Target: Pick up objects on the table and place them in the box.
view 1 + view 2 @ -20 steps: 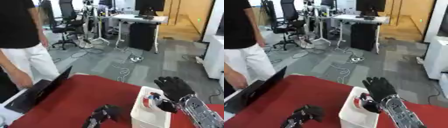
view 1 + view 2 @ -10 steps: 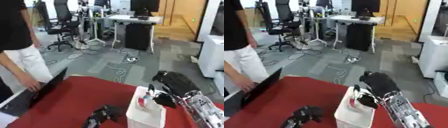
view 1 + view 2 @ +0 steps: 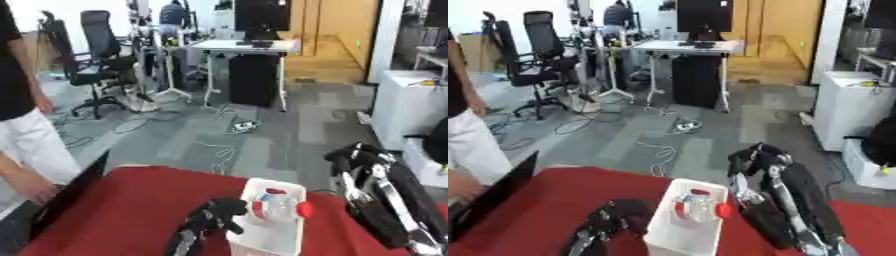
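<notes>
A white box (image 3: 262, 231) stands on the red table (image 3: 114, 220) at the lower middle. Inside it lies a clear plastic bottle with a red-and-white label (image 3: 269, 202), its red cap at the right wall. My right hand (image 3: 360, 161) is raised just right of the box, its back to the camera and its fingers hanging relaxed, holding nothing. My left hand (image 3: 210, 219), black with silver parts, is held in the air by the box's left wall, fingers up and loose, nothing in it.
An open black laptop (image 3: 63, 199) sits at the table's left edge, and a person's hand (image 3: 26, 185) rests by it. Beyond the far table edge lies grey floor with cables, desks and chairs.
My right hand has drawn back from over the box to its right side, its spread fingers now drooping. The camera has shifted. My left hand stays by the box.
</notes>
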